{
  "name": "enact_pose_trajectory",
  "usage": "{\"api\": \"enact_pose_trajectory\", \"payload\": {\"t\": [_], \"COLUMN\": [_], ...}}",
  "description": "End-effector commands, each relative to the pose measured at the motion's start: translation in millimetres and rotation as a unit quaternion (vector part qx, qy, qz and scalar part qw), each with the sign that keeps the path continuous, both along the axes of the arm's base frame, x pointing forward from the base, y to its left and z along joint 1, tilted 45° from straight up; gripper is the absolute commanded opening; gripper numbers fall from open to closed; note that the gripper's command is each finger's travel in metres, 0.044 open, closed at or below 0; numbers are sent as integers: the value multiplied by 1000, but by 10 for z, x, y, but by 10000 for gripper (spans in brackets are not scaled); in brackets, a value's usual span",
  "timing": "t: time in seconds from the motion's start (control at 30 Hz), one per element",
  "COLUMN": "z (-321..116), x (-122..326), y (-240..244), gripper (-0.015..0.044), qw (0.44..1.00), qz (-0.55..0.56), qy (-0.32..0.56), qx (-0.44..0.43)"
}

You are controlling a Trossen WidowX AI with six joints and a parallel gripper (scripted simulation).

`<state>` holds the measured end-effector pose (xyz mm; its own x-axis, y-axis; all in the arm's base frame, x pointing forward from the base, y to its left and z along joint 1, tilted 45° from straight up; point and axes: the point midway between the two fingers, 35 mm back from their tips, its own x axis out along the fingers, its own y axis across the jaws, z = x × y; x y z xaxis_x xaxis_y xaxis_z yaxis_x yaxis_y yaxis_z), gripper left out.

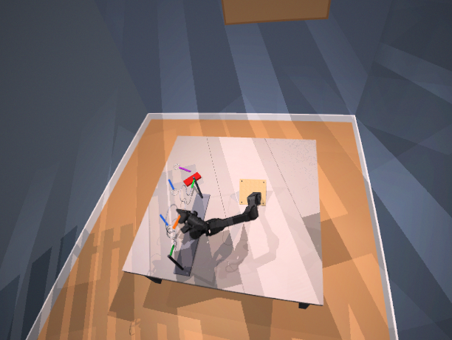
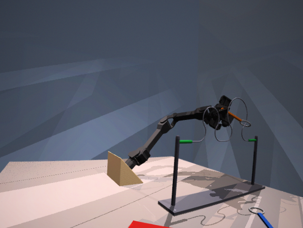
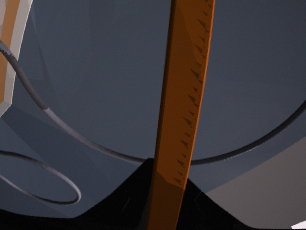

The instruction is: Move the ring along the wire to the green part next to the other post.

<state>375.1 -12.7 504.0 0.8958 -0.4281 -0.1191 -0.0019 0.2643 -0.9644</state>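
My gripper (image 1: 180, 221) (image 2: 226, 111) (image 3: 157, 166) is shut on the orange handle (image 1: 176, 222) (image 2: 235, 116) (image 3: 184, 100), beside the big wire loop. The handle slants down to the ring (image 2: 250, 124), which is around the thin grey wire (image 2: 247, 111) (image 3: 100, 149), on the stretch between the big loop and the green part (image 1: 172, 250) (image 2: 252, 140) by the far post (image 2: 254, 161). The other green part (image 1: 193, 183) (image 2: 185, 141) is by the near post (image 2: 175, 171). In the wrist view the wire passes behind the handle. Whether ring, handle or fingers touch grey wire, I cannot tell.
The posts stand on a dark base (image 1: 182, 267) (image 2: 210, 199). A red block (image 1: 192, 179) (image 2: 148, 225), a purple-handled ring (image 1: 185, 169) and blue-handled rings (image 1: 170, 184) (image 1: 163, 219) lie on the table. A wooden wedge (image 1: 247, 188) (image 2: 114, 171) is by the arm's foot.
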Motion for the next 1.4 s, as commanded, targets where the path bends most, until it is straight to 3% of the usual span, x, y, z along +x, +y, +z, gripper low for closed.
{"api": "enact_pose_trajectory", "payload": {"t": [0.0,1.37], "z": [-6,-206], "x": [13,125], "y": [6,88], "gripper": [-150,-150], "qw": [1000,959], "qz": [0,38], "qy": [-2,-24], "qx": [27,279]}}
